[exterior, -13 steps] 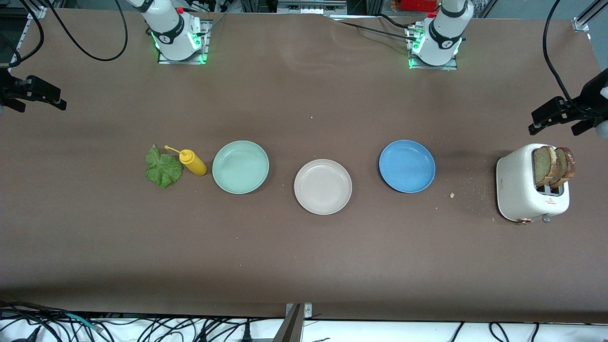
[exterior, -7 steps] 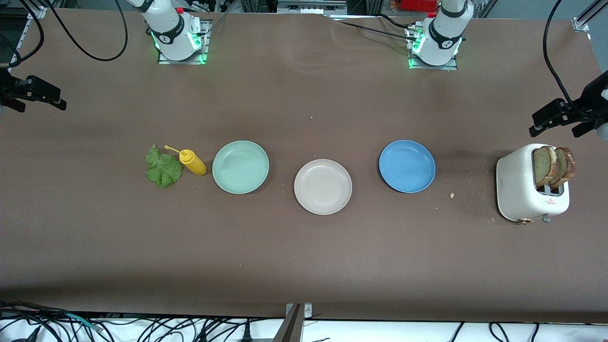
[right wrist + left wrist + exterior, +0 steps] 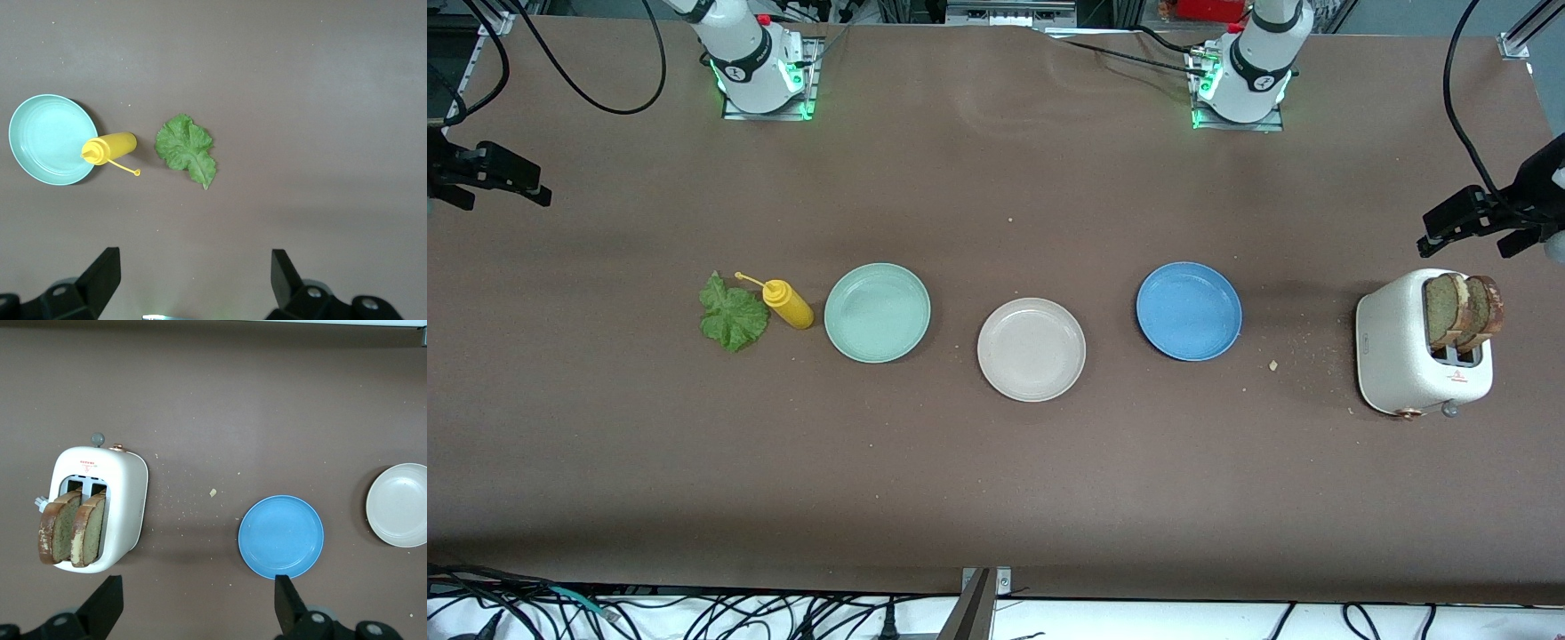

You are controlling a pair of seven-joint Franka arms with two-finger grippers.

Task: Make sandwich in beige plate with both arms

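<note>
The brown table (image 3: 996,480) lay matte and wide, dusted with pale crumbs (image 3: 1303,356) toward the left arm's end. Three plates ran in a row across its middle: the beige plate (image 3: 1032,349) sat bare at the centre and nearest the front edge of the three, the mint-green plate (image 3: 877,312) beside it toward the right arm's end, the blue plate (image 3: 1189,310) toward the left arm's end. The sandwich was not yet made; its two bread slices (image 3: 1463,310) stood upright in the white toaster (image 3: 1414,351) near the left arm's end, and the lettuce leaf (image 3: 732,313) lay flat on the table beside a yellow squeeze bottle (image 3: 786,303), which lay just beside the green plate. The left gripper (image 3: 199,607) hung high over the table between toaster and blue plate, fingers wide apart and holding nothing. The right gripper (image 3: 195,283) hovered above the table by the lettuce, its fingers likewise spread and empty. Both bases glowed green at the back edge, black cables (image 3: 649,613) trailed off the front edge, and the dark grippers reached in over both short ends.
</note>
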